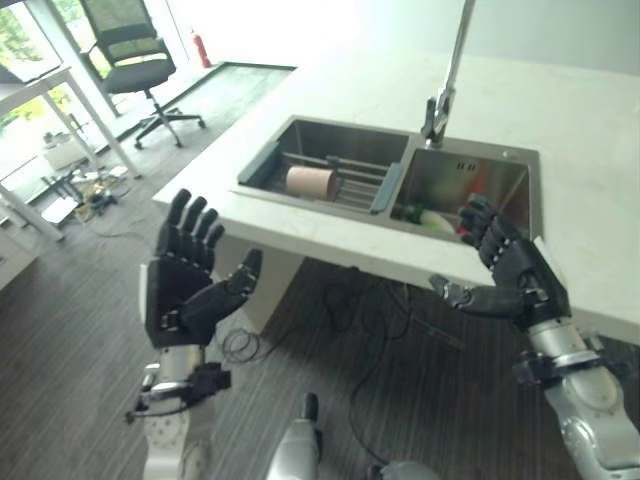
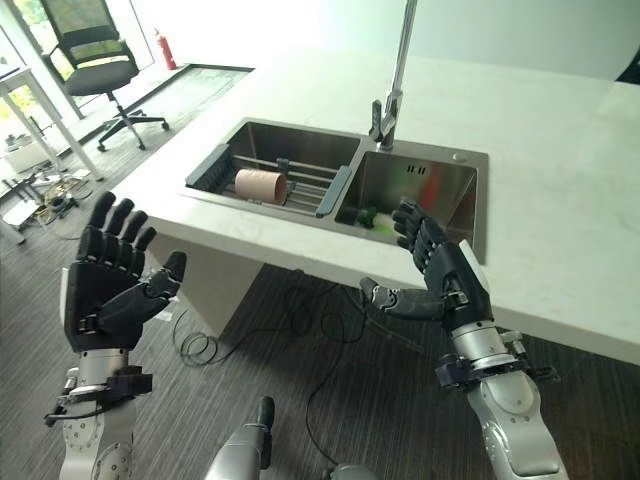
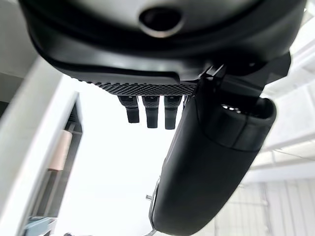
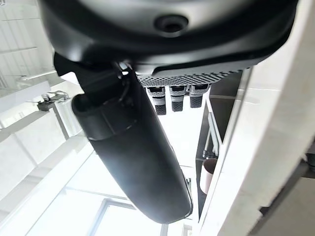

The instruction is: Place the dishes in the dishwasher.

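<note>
A brown cup (image 1: 311, 181) lies on its side on the rack in the left basin of the steel sink (image 1: 470, 156). Green and red items (image 1: 432, 219) sit in the right basin, partly hidden behind my right hand. My left hand (image 1: 185, 280) is raised, open, palm facing inward, in front of the counter's left corner and holds nothing. My right hand (image 1: 510, 268) is open too, fingers straight, held up just before the counter's front edge below the right basin. The same cup (image 2: 262, 186) shows in the right eye view.
A white counter (image 1: 560, 120) carries the sink and a tall tap (image 1: 447, 85). An office chair (image 1: 135, 62) and a white desk (image 1: 40, 95) stand at the far left on the dark floor.
</note>
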You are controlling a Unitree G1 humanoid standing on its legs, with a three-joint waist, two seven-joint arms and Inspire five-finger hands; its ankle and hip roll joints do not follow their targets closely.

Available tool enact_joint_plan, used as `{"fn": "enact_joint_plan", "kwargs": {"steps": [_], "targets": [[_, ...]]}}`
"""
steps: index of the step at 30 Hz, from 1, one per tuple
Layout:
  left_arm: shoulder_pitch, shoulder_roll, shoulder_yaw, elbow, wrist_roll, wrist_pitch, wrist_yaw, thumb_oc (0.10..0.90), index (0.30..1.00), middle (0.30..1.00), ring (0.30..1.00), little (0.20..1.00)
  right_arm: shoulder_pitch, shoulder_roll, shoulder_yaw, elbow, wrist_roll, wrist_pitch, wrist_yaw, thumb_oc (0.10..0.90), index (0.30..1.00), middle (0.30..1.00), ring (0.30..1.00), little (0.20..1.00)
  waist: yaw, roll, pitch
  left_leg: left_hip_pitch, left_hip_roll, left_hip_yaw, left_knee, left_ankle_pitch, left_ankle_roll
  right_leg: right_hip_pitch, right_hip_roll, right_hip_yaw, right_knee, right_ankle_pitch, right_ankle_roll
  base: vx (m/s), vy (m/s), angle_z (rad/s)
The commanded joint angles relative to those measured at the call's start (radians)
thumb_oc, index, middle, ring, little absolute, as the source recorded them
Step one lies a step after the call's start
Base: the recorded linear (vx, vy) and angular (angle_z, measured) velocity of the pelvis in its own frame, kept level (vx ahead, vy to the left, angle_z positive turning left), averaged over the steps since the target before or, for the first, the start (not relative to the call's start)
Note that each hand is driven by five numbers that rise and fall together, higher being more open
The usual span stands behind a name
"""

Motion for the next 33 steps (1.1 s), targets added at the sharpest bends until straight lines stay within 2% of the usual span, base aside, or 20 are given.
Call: {"fn": "enact_joint_plan", "kwargs": {"steps": [1,4,5,8,10,11,12,13,14,15,17,18,19,21,22,24,26,30,32,33], "targets": [[-0.09,0.096,0.065,-0.141,0.061,-0.134,0.041,0.8,0.9,0.9,0.9,0.9,-0.106,0.001,-0.075,-0.112,0.065,-0.101,-0.002,0.8,0.9,0.9,0.9,0.9,0.014,-0.04,-0.057,0.103,0.005,0.058,0.01,-0.017,-0.032,0.04,-0.081,-0.049,-0.103,0.047,0.157,0.27,0.277,-0.67],[-0.109,0.107,0.089,-0.153,0.055,-0.113,0.012,0.8,0.9,0.9,0.9,0.9,-0.042,0.013,-0.127,-0.141,0.068,-0.105,-0.008,0.8,0.9,0.9,0.9,0.9,0.001,-0.053,-0.083,0.137,-0.018,0.063,0.01,-0.052,-0.007,0.056,-0.119,-0.063,-0.103,0.051,0.18,0.22,0.203,-0.05],[-0.116,0.116,0.104,-0.154,0.051,-0.105,-0.002,0.8,0.9,0.9,0.9,0.9,-0.021,0.031,-0.146,-0.136,0.062,-0.119,-0.022,0.8,0.9,0.9,0.9,0.9,-0.002,-0.06,-0.093,0.156,-0.035,0.06,0.01,-0.068,0.009,0.061,-0.145,-0.077,-0.103,0.063,0.193,0.24,0.189,0.11],[-0.123,0.123,0.111,-0.149,0.042,-0.088,-0.034,0.8,0.9,0.9,0.9,0.9,-0.007,0.062,-0.153,-0.13,0.06,-0.127,-0.035,0.8,0.9,0.9,0.9,0.9,-0.005,-0.073,-0.101,0.171,-0.062,0.06,0.01,-0.083,0.035,0.079,-0.175,-0.089,-0.103,0.097,0.21,0.2,0.17,0.11],[-0.121,0.129,0.116,-0.149,0.032,-0.055,-0.092,0.8,0.9,0.9,0.9,0.9,-0.001,0.084,-0.154,-0.119,0.056,-0.128,-0.039,0.8,0.9,0.9,0.9,0.9,-0.007,-0.079,-0.106,0.176,-0.085,0.063,0.01,-0.093,0.058,0.105,-0.185,-0.089,-0.103,0.154,0.226,0.18,0.176,0.08],[-0.118,0.134,0.117,-0.152,0.037,-0.041,-0.108,0.8,0.9,0.9,0.9,0.9,-0.002,0.093,-0.152,-0.116,0.054,-0.123,-0.04,0.8,0.9,0.9,0.9,0.9,-0.008,-0.079,-0.108,0.182,-0.094,0.062,0.01,-0.096,0.068,0.121,-0.186,-0.092,-0.103,0.207,0.237,0.17,0.174,0.09],[-0.114,0.137,0.118,-0.153,0.043,-0.036,-0.115,0.8,0.9,0.9,0.9,0.9,-0.003,0.103,-0.145,-0.112,0.048,-0.122,-0.039,0.8,0.9,0.9,0.9,0.9,-0.011,-0.071,-0.108,0.191,-0.098,0.055,0.01,-0.099,0.076,0.131,-0.183,-0.098,-0.103,0.266,0.242,0.15,0.159,0.04],[-0.112,0.138,0.119,-0.154,0.049,-0.035,-0.115,0.8,0.9,0.9,0.9,0.9,-0.004,0.11,-0.141,-0.11,0.043,-0.121,-0.037,0.8,0.9,0.9,0.9,0.9,-0.014,-0.064,-0.106,0.199,-0.101,0.048,0.01,-0.101,0.079,0.131,-0.18,-0.1,-0.103,0.299,0.244,0.17,0.224,-0.03],[-0.107,0.142,0.125,-0.153,0.054,-0.024,-0.124,0.8,0.9,0.9,0.9,0.9,-0.009,0.129,-0.127,-0.1,0.023,-0.115,-0.03,0.8,0.9,0.9,0.9,0.9,-0.023,-0.039,-0.096,0.228,-0.101,0.031,0.01,-0.114,0.091,0.083,-0.173,-0.109,0.018,0.359,0.242,0.15,0.207,-0.08],[-0.105,0.14,0.128,-0.15,0.055,-0.018,-0.127,0.8,0.9,0.9,0.9,0.9,-0.014,0.138,-0.118,-0.093,0.018,-0.112,-0.022,0.8,0.9,0.9,0.9,0.9,-0.029,-0.031,-0.091,0.24,-0.096,0.036,0.01,-0.12,0.092,0.04,-0.178,-0.12,0.056,0.363,0.238,0.15,0.191,-0.19],[-0.103,0.146,0.133,-0.145,0.045,-0.003,-0.116,0.8,0.9,0.9,0.9,0.9,-0.025,0.141,-0.104,-0.08,0.021,-0.105,-0.01,0.8,0.9,0.9,0.9,0.9,-0.03,-0.029,-0.089,0.249,-0.084,0.056,0.01,-0.126,0.086,0.003,-0.186,-0.16,0.025,0.341,0.227,0.11,0.006,-0.44],[-0.106,0.151,0.135,-0.139,0.014,0.002,-0.122,0.8,0.9,0.9,0.9,0.9,-0.035,0.138,-0.1,-0.07,0.025,-0.102,-0.01,0.8,0.9,0.9,0.9,0.9,-0.029,-0.033,-0.089,0.254,-0.08,0.061,0.01,-0.132,0.083,0.004,-0.181,-0.18,-0.041,0.338,0.223,0.15,-0.137,-0.53],[-0.108,0.154,0.138,-0.132,-0.016,0.001,-0.121,0.8,0.9,0.9,0.9,0.9,-0.04,0.133,-0.099,-0.06,0.025,-0.103,-0.01,0.8,0.9,0.9,0.9,0.9,-0.03,-0.041,-0.084,0.264,-0.079,0.067,0.01,-0.14,0.078,-0.004,-0.183,-0.2,-0.103,0.332,0.224,0.15,-0.189,-0.46],[-0.103,0.154,0.15,-0.13,-0.041,-0.001,-0.124,0.8,0.9,0.9,0.9,0.9,-0.04,0.121,-0.099,-0.055,0.035,-0.109,-0.007,0.8,0.9,0.9,0.9,0.9,-0.036,-0.066,-0.071,0.289,-0.087,0.088,0.01,-0.163,0.069,-0.075,-0.209,-0.214,-0.103,0.268,0.223,0.13,-0.189,-0.45],[-0.097,0.151,0.151,-0.133,-0.046,0.001,-0.127,0.8,0.9,0.9,0.9,0.9,-0.041,0.113,-0.098,-0.055,0.046,-0.11,-0.005,0.8,0.9,0.9,0.9,0.9,-0.041,-0.076,-0.07,0.304,-0.089,0.099,0.01,-0.177,0.067,-0.114,-0.216,-0.217,-0.103,0.241,0.223,0.17,-0.186,-0.5],[-0.092,0.147,0.149,-0.135,-0.042,0.003,-0.133,0.8,0.9,0.9,0.9,0.9,-0.038,0.112,-0.093,-0.054,0.052,-0.114,0.003,0.8,0.9,0.9,0.9,0.9,-0.055,-0.087,-0.072,0.324,-0.101,0.101,0.01,-0.202,0.071,-0.156,-0.213,-0.189,-0.103,0.265,0.225,0.2,-0.213,-0.68],[-0.096,0.137,0.134,-0.133,-0.044,0.008,-0.141,0.8,0.9,0.9,0.9,0.9,-0.036,0.097,-0.091,-0.046,0.041,-0.116,-0.001,0.8,0.9,0.9,0.9,0.9,-0.062,-0.085,-0.085,0.326,-0.095,0.099,0.01,-0.205,0.067,-0.159,-0.189,-0.163,-0.103,0.212,0.209,0.19,-0.243,0.13],[-0.1,0.119,0.119,-0.14,-0.074,0.019,-0.138,0.8,0.9,0.9,0.9,0.9,-0.062,0.094,-0.078,-0.034,0.032,-0.096,-0.011,0.8,0.9,0.9,0.9,0.9,-0.05,-0.075,-0.104,0.337,-0.068,0.126,0.01,-0.2,0.048,-0.117,-0.159,-0.162,-0.103,0.175,0.188,0.15,-0.195,0.27],[-0.094,0.109,0.121,-0.147,-0.088,0.025,-0.145,0.8,0.9,0.9,0.9,0.9,-0.056,0.095,-0.081,-0.037,0.031,-0.086,-0.007,0.8,0.9,0.9,0.9,0.9,-0.046,-0.073,-0.101,0.356,-0.058,0.149,0.01,-0.181,0.03,-0.099,-0.154,-0.163,-0.103,0.164,0.179,0.17,-0.221,-0.11],[-0.089,0.093,0.113,-0.152,-0.114,0.031,-0.164,0.8,0.9,0.9,0.9,0.9,-0.035,0.092,-0.089,-0.034,0.019,-0.097,0.0,0.8,0.9,0.9,0.9,0.9,-0.035,-0.087,-0.081,0.385,-0.049,0.212,0.01,-0.036,-0.009,-0.073,-0.171,-0.17,-0.103,0.146,0.161,0.19,-0.331,-0.16]]}}
